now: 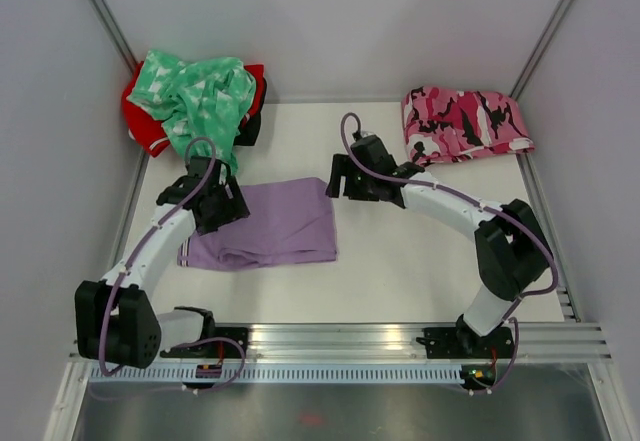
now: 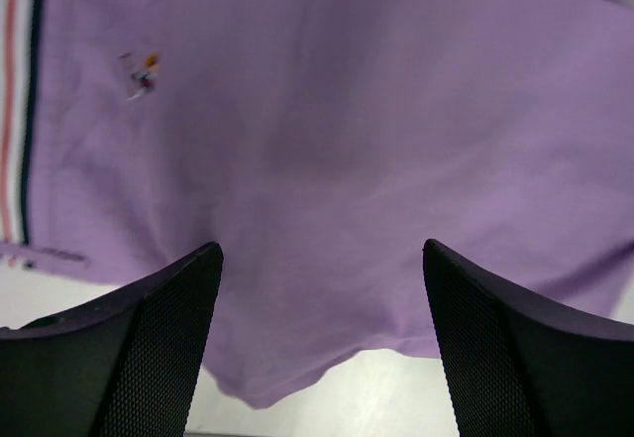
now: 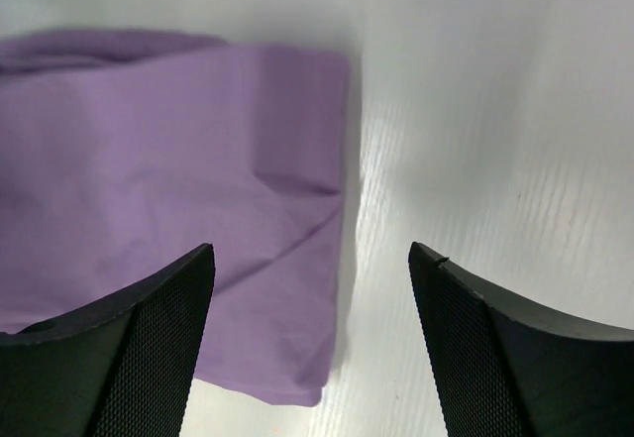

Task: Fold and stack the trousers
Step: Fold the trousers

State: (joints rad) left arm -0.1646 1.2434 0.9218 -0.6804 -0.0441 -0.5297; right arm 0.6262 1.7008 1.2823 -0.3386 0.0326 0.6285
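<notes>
Hovering at folded trousers, left gripper and right gripper both spread, empty; pinching one layer risks unfolding.

Folded lilac trousers on white table, jaws wide apart above.

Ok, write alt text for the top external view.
Folded lilac trousers lie on a white table, the open left gripper over their left end and the open right gripper by their right edge. A camouflage garment lies back right; a mint-green garment is heaped on a red garment back left.
</notes>
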